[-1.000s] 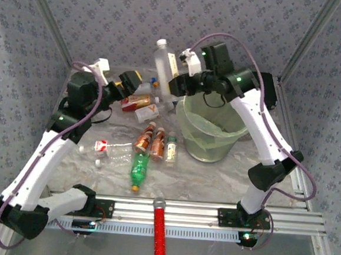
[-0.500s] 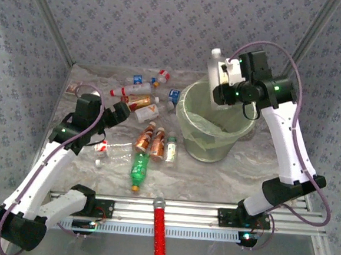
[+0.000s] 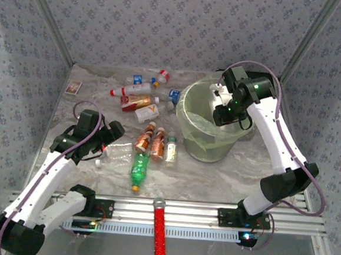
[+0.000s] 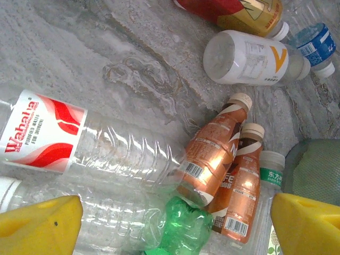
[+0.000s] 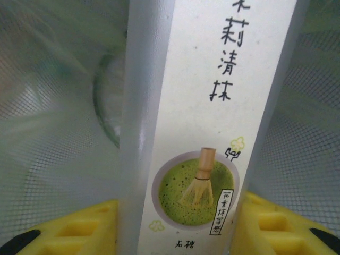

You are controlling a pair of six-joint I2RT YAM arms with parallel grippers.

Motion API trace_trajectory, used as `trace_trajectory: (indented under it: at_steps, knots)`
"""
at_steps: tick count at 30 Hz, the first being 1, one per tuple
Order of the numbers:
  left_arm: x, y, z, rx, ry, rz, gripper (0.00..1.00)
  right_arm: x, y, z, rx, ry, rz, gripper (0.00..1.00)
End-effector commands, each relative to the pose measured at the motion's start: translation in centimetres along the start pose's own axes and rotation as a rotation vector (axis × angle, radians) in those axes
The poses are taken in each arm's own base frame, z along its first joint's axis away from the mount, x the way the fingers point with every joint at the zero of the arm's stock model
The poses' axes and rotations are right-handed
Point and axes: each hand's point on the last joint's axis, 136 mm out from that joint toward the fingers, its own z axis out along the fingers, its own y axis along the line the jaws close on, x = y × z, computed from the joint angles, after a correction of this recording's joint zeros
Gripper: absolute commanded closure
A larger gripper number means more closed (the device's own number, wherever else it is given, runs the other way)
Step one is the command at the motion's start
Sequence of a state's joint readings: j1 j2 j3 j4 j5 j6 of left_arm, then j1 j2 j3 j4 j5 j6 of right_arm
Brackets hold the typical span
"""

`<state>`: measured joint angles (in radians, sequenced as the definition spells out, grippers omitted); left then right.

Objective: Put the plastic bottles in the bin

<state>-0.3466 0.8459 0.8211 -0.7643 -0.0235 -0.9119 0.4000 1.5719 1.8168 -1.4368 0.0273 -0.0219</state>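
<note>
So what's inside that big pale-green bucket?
The right pincer holds a clear bottle with a white matcha label inside the pale-green bag-lined bucket. Whatever lies beneath them is covered.

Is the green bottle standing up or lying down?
Lying down. The green bottle rests on its side on the table, its orange cap pointing toward the near edge.
</note>
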Motion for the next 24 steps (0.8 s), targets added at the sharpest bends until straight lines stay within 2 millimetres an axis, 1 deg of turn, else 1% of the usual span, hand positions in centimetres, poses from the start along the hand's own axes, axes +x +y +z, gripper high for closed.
trace_trajectory:
  at_steps: [1, 3, 4, 5, 9, 13, 14, 17, 20, 24]
  knots:
    - [1.3, 1.5, 0.4, -0.036, 0.038, -0.049, 0.09, 0.7, 0.5, 1.3, -0.027, 0.056, -0.030, 0.84]
    - [1.9, 2.0, 0.8, -0.037, 0.053, -0.069, 0.09, 0.7, 0.8, 2.2, -0.040, 0.067, -0.034, 0.82]
    - [2.3, 2.2, 1.1, -0.038, 0.064, -0.081, 0.10, 0.6, 0.9, 2.6, -0.048, 0.070, -0.032, 0.79]
    - [2.7, 2.5, 1.4, -0.040, 0.072, -0.091, 0.10, 0.6, 1.0, 3.0, -0.056, 0.076, -0.027, 0.74]
    - [3.8, 3.6, 2.3, -0.054, 0.094, -0.124, 0.10, 0.5, 1.3, 4.4, -0.082, 0.092, -0.017, 0.62]
    - [4.8, 4.5, 3.3, -0.066, 0.116, -0.159, 0.10, 0.5, 1.2, 4.7, -0.086, 0.100, -0.008, 0.38]
    - [5.1, 4.8, 3.5, -0.070, 0.121, -0.166, 0.10, 0.5, 1.2, 4.6, -0.087, 0.095, -0.007, 0.32]
    - [5.7, 5.4, 4.2, -0.078, 0.131, -0.194, 0.09, 0.3, 1.0, 3.8, -0.082, 0.073, -0.009, 0.22]
    - [6.2, 5.9, 4.7, -0.086, 0.139, -0.234, 0.09, 0.2, 0.7, 2.5, -0.070, 0.042, -0.011, 0.17]
    - [5.4, 6.0, 5.0, -0.089, 0.091, -0.253, 0.08, -0.2, 0.6, 0.2, -0.070, -0.032, -0.009, 0.14]
